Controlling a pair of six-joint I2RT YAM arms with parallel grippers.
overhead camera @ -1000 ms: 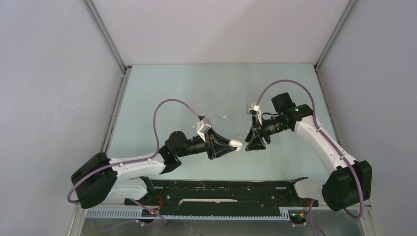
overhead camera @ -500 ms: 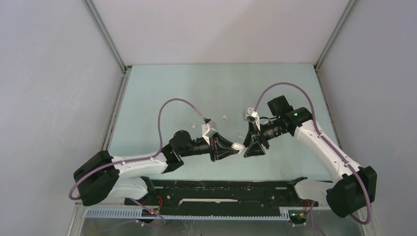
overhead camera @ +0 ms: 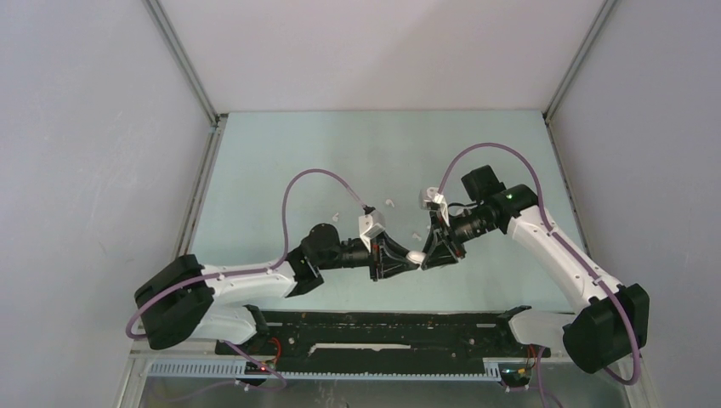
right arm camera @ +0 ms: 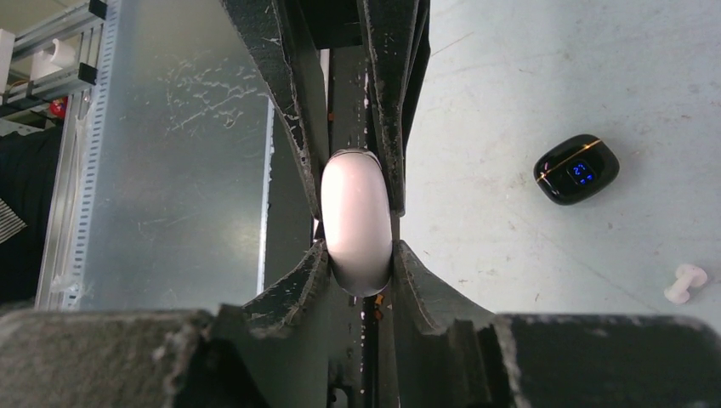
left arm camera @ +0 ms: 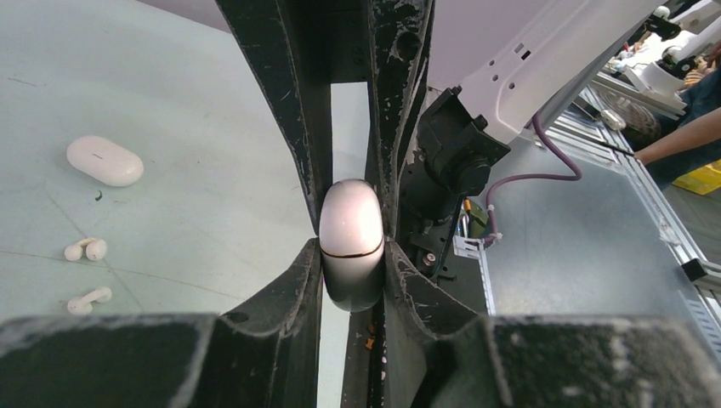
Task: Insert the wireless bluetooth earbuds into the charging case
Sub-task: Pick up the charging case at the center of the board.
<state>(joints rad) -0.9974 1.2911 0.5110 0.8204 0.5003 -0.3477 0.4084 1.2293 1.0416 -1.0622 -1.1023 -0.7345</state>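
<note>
In the middle of the top view the two arms meet tip to tip above the tabletop (overhead camera: 281, 153). Both pairs of jaws grip one closed white case (overhead camera: 414, 256), the left jaws clamped on one end and the right jaws pressing the other. Two white earbuds (left arm camera: 85, 249) lie at the lower left of the left wrist view, below a second white case (left arm camera: 105, 161). A black case (right arm camera: 576, 169) and a lone earbud (right arm camera: 685, 282) lie at the right of the right wrist view.

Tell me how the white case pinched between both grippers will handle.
The white case looks glossy and rounded, so it may slip from the fingers. Probably rigid: no dent shows. Its seam suggests it could pop open.
</note>
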